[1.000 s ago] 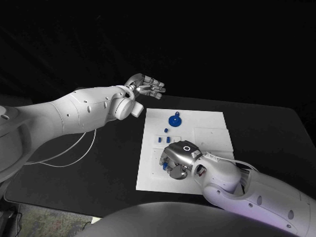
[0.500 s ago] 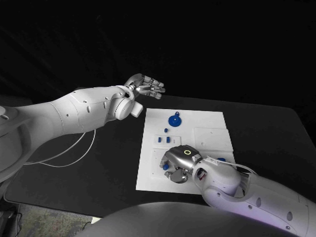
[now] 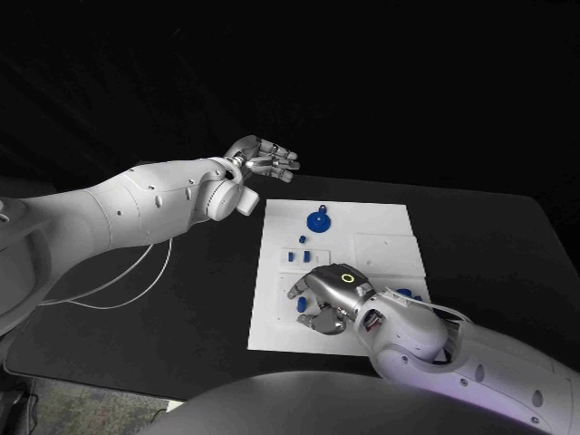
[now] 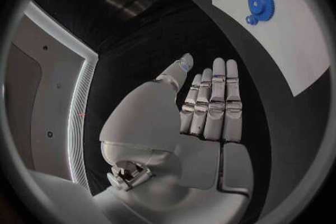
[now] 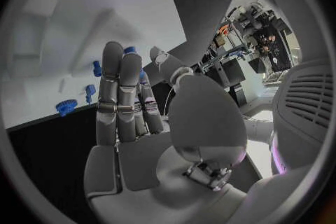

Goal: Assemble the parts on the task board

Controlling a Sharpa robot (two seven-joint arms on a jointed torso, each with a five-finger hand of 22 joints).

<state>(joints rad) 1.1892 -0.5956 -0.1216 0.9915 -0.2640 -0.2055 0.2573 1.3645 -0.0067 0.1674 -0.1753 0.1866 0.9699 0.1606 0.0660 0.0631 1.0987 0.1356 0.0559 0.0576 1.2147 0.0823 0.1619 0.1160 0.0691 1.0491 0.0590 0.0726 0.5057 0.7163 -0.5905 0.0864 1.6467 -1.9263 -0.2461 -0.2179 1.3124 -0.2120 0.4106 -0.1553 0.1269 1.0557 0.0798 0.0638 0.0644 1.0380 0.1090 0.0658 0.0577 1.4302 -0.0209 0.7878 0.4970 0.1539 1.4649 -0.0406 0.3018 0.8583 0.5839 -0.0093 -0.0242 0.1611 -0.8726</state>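
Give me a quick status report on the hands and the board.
Left hand open, raised beyond the task board. Right hand low over the board's near end, a blue part at its fingertips, grip unclear. Blue gear untouched.

Black table [image 3: 499, 245] under the board; thin white cable [image 3: 133, 281] (left side) draped over it.

Matte black bench [image 3: 499, 245] with a white task board [image 3: 369, 227] in the middle, with rectangular panels and small holes I can make out. The round toothed gear [image 3: 319, 221] on it is bright blue, and so are the small blue peg-like parts [image 3: 304, 256] nearby. Both arms are glossy white; the left robot hand [image 3: 266, 158] and right robot hand [image 3: 324, 297] are silver metal.
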